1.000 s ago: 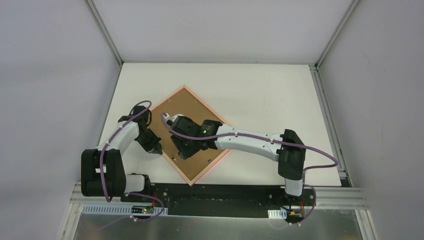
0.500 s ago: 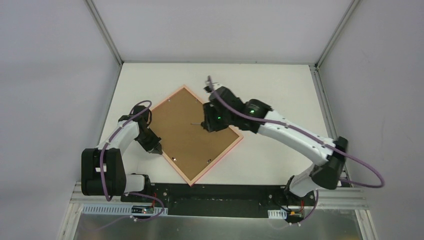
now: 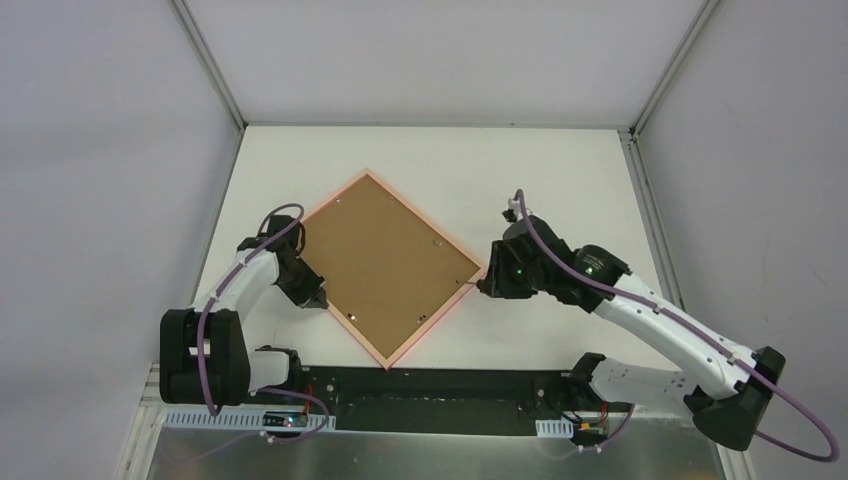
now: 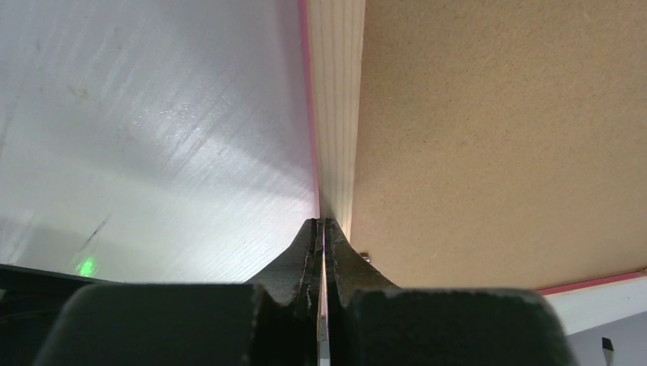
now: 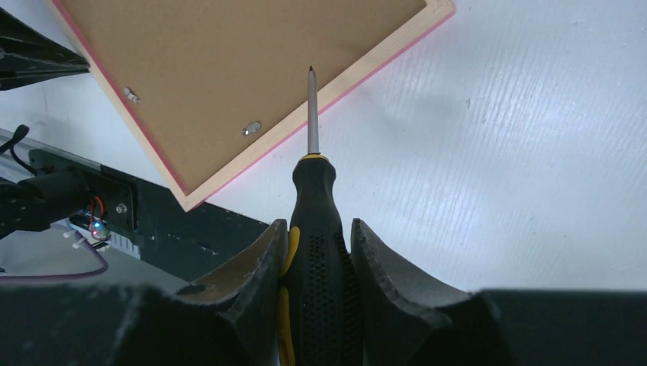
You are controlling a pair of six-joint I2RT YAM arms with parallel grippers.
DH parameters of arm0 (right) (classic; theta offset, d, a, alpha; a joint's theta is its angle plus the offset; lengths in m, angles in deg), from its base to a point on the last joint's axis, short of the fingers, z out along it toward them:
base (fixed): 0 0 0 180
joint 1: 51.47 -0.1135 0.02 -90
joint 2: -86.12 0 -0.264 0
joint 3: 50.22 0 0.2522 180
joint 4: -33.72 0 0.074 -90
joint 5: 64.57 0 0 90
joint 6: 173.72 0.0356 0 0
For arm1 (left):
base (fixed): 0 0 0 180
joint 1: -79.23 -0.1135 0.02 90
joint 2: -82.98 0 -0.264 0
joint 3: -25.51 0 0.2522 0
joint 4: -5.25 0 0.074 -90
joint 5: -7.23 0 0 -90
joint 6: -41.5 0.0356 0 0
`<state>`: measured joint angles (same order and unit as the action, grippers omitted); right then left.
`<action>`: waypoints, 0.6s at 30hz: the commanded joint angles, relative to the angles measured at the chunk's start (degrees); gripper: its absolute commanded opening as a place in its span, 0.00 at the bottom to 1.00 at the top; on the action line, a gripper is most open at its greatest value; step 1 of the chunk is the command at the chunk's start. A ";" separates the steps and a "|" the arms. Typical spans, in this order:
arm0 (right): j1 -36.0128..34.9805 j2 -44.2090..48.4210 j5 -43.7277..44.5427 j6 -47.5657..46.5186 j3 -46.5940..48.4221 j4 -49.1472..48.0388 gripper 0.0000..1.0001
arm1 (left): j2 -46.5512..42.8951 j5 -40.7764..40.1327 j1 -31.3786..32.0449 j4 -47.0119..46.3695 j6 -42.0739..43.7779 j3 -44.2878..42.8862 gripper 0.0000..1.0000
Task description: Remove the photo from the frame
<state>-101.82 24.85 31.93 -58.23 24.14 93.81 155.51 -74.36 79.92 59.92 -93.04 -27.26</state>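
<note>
Inspection of the table (image 3: 520, 170): the frame (image 3: 428, 222) lies flat at centre-left, turned like a diamond, back side up. The photo cannot be seen from any view. Only the brown fibrous backing board (image 3: 385, 262) shows, matte and speckled, inside a pale wood rim with a thin pink outer edge. The frame's left corner is hidden under the left arm.

The left gripper (image 4: 321, 229) has its dark fingers pressed together, tips at the frame's lower-left edge. Whether they touch the rim I cannot tell.

The right gripper (image 5: 314, 252) pinches a screwdriver (image 5: 310, 191) by its ribbed black handle with yellow inlay. The slim metal shaft crosses the rim near the frame's right corner, its tip above the board. At least four small metal tabs (image 5: 252, 127) sit along the board's edge. They are oblong, but their exact shape is too small to make out.
</note>
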 commanded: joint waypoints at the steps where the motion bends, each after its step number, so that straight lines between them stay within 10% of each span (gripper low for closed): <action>1: 0.04 5.13 -0.68 4.18 -1.31 -0.98 0.00 | -0.85 -1.01 1.23 -0.48 -2.72 3.90 0.00; 18: 8.79 -21.73 -6.02 -3.10 18.24 -9.88 0.00 | -3.03 2.49 15.48 0.95 -9.09 1.68 0.03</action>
<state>-95.18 10.38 28.50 -58.99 34.48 90.03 152.25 -73.58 94.83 56.84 -103.05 -24.88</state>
